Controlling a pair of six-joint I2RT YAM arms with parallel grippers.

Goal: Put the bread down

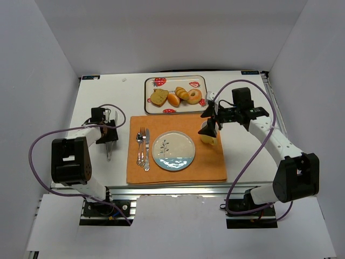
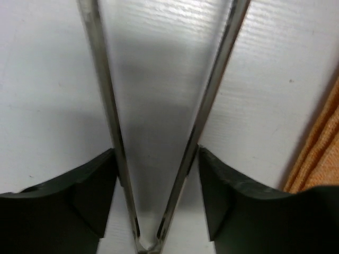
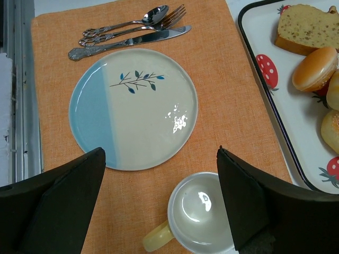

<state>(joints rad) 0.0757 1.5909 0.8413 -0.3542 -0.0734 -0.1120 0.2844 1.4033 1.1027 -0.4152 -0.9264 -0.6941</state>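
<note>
Several breads lie on a strawberry-print tray (image 1: 200,80) at the back: a cake slice (image 1: 159,97), a bun (image 1: 173,99), a croissant (image 1: 183,93) and a bagel (image 1: 194,96). The slice (image 3: 307,29) and bun (image 3: 315,69) also show in the right wrist view. An empty blue-and-cream plate (image 1: 173,151) (image 3: 137,106) sits on the orange placemat (image 1: 172,175). My left gripper (image 1: 110,129) (image 2: 156,153) is closing on both arms of the metal tongs (image 1: 109,144) (image 2: 106,106), low over the table left of the placemat. My right gripper (image 1: 210,125) (image 3: 160,151) is open and empty above the mug.
A yellow-handled mug (image 1: 207,137) (image 3: 204,211) stands right of the plate. A spoon, fork and knife (image 1: 143,148) (image 3: 127,34) lie left of it. White walls enclose the table on three sides.
</note>
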